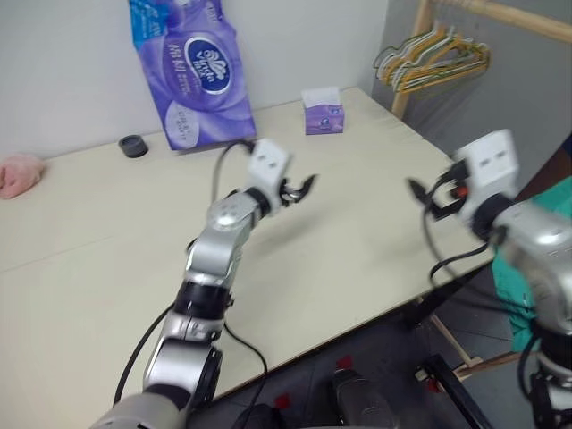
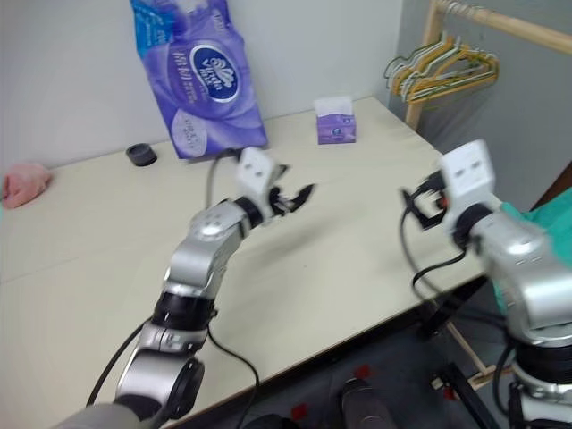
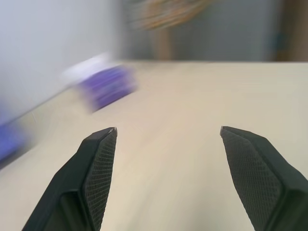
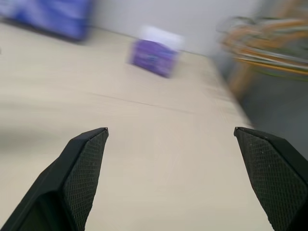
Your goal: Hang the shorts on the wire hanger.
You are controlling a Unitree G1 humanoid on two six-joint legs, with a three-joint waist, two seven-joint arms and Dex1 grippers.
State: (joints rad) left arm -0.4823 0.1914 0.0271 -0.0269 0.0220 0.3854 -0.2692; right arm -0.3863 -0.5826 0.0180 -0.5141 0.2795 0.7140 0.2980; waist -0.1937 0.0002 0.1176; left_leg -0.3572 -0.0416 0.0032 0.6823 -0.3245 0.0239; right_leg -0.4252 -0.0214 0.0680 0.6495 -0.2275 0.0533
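Observation:
The teal-green shorts [image 2: 547, 222] show as a patch of fabric off the table's right side, behind my right arm and mostly hidden by it. Wire hangers are in view on the rack at the back right. My left gripper [image 1: 299, 189] hovers over the middle of the table, pointing toward the far right corner; its fingers are open with nothing between them in the left wrist view [image 3: 168, 132]. My right gripper [image 1: 423, 198] hangs over the table's right edge, pointing left. It is wide open and empty in the right wrist view [image 4: 171, 130].
On the pale wooden table [image 1: 357, 259], a large purple tissue pack [image 1: 192, 76] leans on the back wall. Also there: a small purple tissue box [image 1: 323, 113], a black ring [image 1: 133, 146] and a pink cloth [image 1: 20, 174]. Bunched coloured hangers [image 1: 433, 58] hang on a wooden rack at the back right.

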